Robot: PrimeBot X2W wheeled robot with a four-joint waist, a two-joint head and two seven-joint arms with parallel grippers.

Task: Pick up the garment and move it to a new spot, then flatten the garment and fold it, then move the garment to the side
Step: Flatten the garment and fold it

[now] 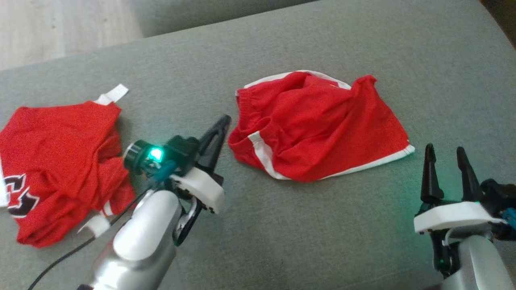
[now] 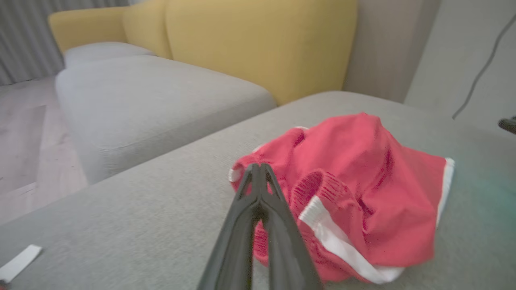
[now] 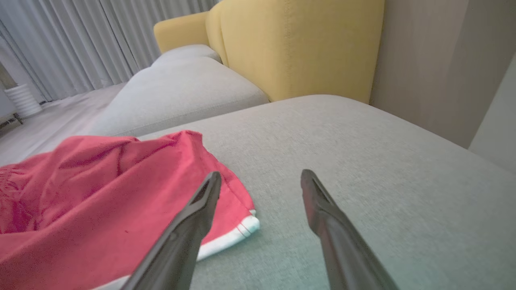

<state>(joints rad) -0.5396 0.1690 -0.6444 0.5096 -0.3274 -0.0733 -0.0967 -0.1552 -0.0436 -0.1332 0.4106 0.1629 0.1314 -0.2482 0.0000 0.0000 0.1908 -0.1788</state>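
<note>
Far to my left a red shirt (image 1: 56, 161) with dark lettering lies crumpled on the grey cushion (image 1: 282, 48), and a small white strip (image 1: 113, 94) pokes out past its far edge. Next comes my left claw (image 1: 223, 120), clenched tight, its two dark fingers pressed together into one point. That point sits just beside the left edge of the red shorts (image 1: 318, 129), near the elastic waistband. I see no cloth pinched between the fingers (from the wrist the tips (image 2: 258, 167) line up with the waistband, but whether they touch it I cannot tell).

The shorts lie rumpled in the middle of the cushion, with white trim along the hem and a white stripe down the near side. To their right my right claw (image 1: 444, 149) is released, fingers spread wide and holding nothing. It hovers near the shorts' right hem corner (image 3: 246, 225), with its left finger in front of the cloth in the right wrist view. Behind the cushion stands a yellow backrest (image 2: 258, 44).
</note>
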